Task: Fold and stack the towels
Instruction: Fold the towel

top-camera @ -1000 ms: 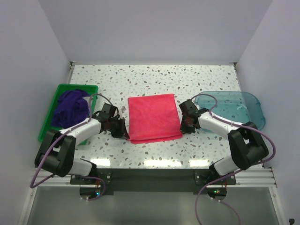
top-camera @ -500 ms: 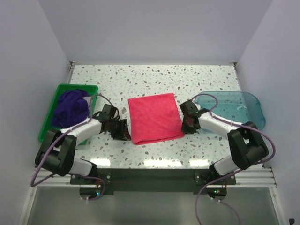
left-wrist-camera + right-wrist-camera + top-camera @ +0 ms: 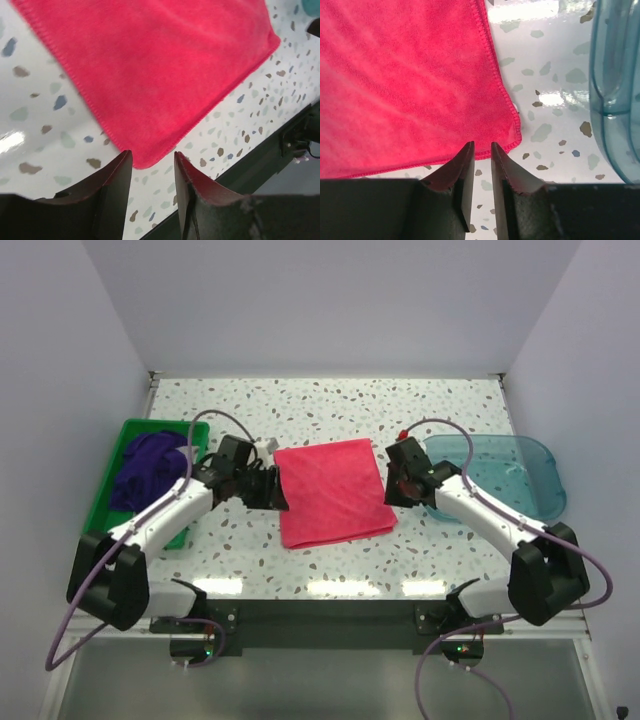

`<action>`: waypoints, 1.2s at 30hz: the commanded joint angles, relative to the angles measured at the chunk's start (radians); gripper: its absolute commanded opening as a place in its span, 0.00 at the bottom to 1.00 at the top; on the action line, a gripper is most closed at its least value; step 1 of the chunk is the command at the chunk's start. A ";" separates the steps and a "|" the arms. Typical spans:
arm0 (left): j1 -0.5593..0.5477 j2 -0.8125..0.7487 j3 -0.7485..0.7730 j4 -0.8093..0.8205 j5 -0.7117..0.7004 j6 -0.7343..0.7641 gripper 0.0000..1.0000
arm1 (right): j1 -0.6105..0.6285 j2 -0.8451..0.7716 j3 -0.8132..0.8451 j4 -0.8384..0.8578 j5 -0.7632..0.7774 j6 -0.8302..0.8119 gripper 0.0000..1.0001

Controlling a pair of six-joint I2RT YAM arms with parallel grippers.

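Shows pink towel lying flat mid-tabletop, held by neither gripper.
Finds left gripper and right gripper flanking it, jaws parted and empty; notes purple towels heaped in green bin at left, teal tray at right, speckled surface, plain pale walls.

Top external view sits high behind the arm bases, looking down and forward over the whole speckled white terrazzo table, far off. Left wrist view looks close past the left gripper at a corner of the flat hot pink cloth towel. Right wrist view looks close past the right gripper at another corner and the translucent teal plastic tray. All three views share the towel.
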 commanded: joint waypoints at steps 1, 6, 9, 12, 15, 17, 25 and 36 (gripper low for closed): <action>-0.081 0.078 0.090 0.027 0.060 0.046 0.43 | 0.017 0.048 0.020 0.034 -0.030 -0.008 0.23; -0.214 0.224 0.127 0.024 0.066 0.112 0.38 | 0.020 0.103 -0.026 0.118 -0.070 0.026 0.22; -0.252 0.282 0.114 0.011 0.061 0.147 0.33 | 0.022 0.126 -0.063 0.152 -0.089 0.032 0.21; -0.277 0.314 0.075 0.020 0.044 0.172 0.31 | 0.020 0.146 -0.106 0.175 -0.099 0.033 0.21; -0.288 0.336 0.032 0.034 0.032 0.169 0.30 | 0.022 0.163 -0.141 0.190 -0.101 0.038 0.22; -0.288 0.334 -0.006 0.043 0.025 0.158 0.29 | 0.022 0.158 -0.158 0.190 -0.101 0.041 0.21; -0.289 0.222 -0.101 0.013 -0.047 0.106 0.26 | 0.022 0.072 -0.204 0.121 -0.096 0.043 0.22; -0.210 0.136 0.135 0.011 -0.141 0.003 0.36 | 0.020 0.058 0.027 0.029 -0.037 -0.105 0.27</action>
